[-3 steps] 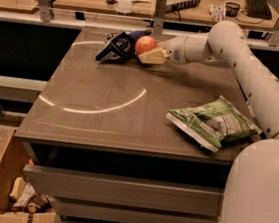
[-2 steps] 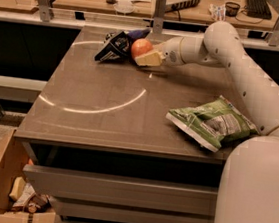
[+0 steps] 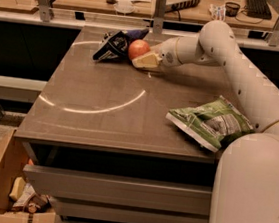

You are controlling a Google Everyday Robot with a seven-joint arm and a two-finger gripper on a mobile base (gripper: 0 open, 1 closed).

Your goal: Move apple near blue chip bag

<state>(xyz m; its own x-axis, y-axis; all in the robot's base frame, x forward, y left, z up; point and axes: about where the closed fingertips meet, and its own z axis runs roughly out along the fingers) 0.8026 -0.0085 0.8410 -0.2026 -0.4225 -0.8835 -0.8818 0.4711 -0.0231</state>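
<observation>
Shifted slightly left: round red-orange apple [image 3: 138, 48], beside open cream two-finger gripper [image 3: 142, 56], sits just right of wrinkled navy-blue chip bag [image 3: 113, 46], apparently touching. Next: probably finishing the release only.

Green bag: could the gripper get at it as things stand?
Probably yes: the green bag lies uncovered with nothing around it, though the gripper is across the table beside the apple.
</observation>
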